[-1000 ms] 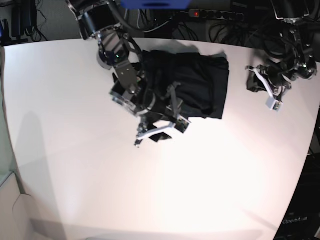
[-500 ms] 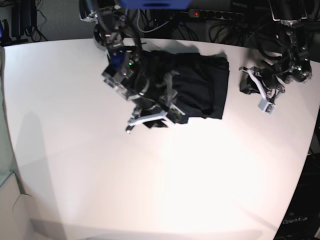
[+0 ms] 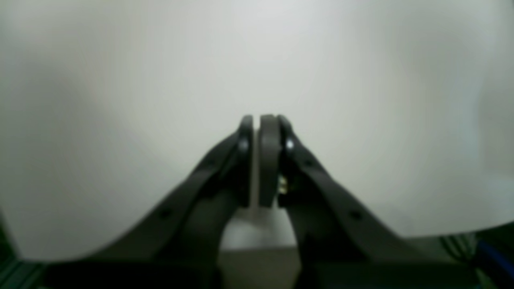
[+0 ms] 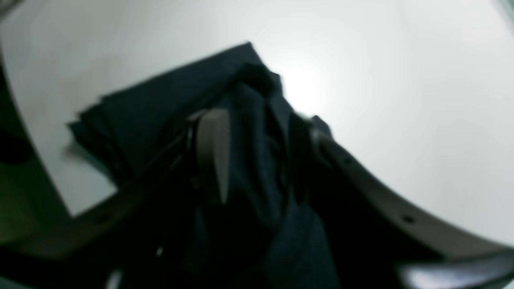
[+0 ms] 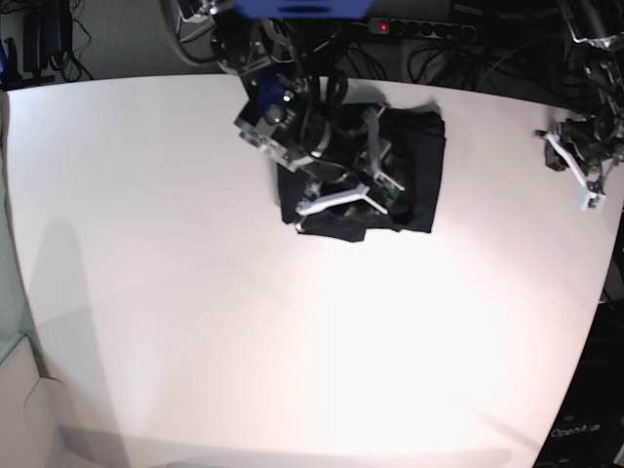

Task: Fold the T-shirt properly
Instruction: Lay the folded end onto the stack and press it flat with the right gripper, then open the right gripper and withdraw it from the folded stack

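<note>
The black T-shirt [image 5: 417,161] lies as a folded bundle at the back middle of the white table [image 5: 195,312]. My right gripper [image 5: 382,190] is over the shirt's front part, its fingers partly open above the cloth. In the right wrist view the dark cloth [image 4: 160,104] fills the space between the two fingers of that gripper [image 4: 263,120]. My left gripper [image 5: 585,185] hangs near the table's right edge, far from the shirt. In the left wrist view it [image 3: 257,120] is shut and empty over bare table.
A power strip [image 5: 419,27] and tangled cables lie behind the table's far edge. The table's right edge runs just past my left gripper. A dark box [image 5: 585,419] stands beyond the front right corner.
My right gripper has moved back and to the right over the bundle. My left gripper has moved right, toward the table's edge.
</note>
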